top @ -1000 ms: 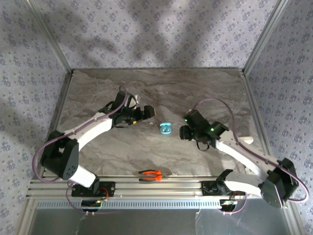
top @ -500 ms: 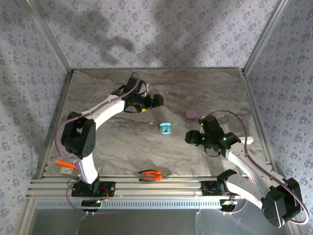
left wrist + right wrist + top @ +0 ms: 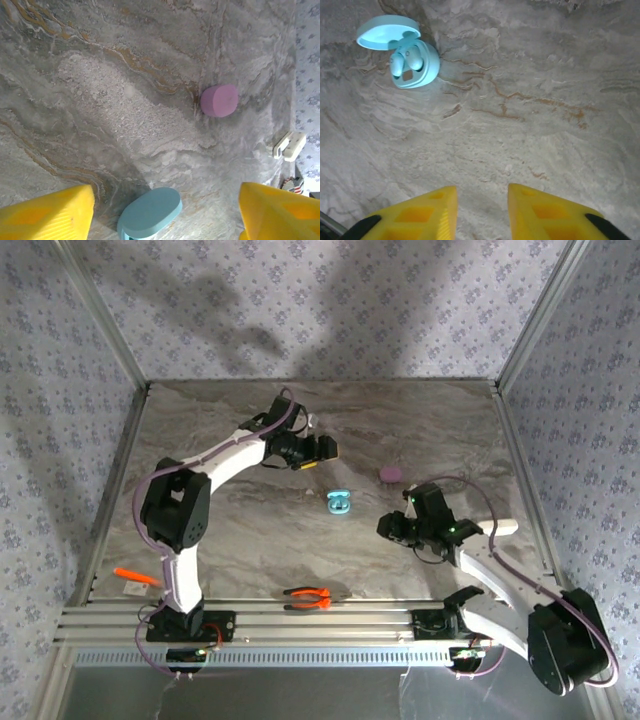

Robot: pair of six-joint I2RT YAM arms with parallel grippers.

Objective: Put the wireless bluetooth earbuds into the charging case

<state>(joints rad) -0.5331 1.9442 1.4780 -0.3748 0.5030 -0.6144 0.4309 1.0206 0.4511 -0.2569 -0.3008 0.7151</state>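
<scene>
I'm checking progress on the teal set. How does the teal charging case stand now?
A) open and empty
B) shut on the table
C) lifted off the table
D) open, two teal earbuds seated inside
D: in the right wrist view the teal case lies on the table with its lid flipped up and two teal earbuds in its wells.

soft, fairly bright, even light. ahead of the right gripper's fingers (image 3: 415,217) the marble table (image 3: 545,90) is sharp; the fingers look slightly blurred. a dim shadow lies between the left gripper's fingers (image 3: 45,215). broad soft shadows cross the back wall (image 3: 320,300).
</scene>
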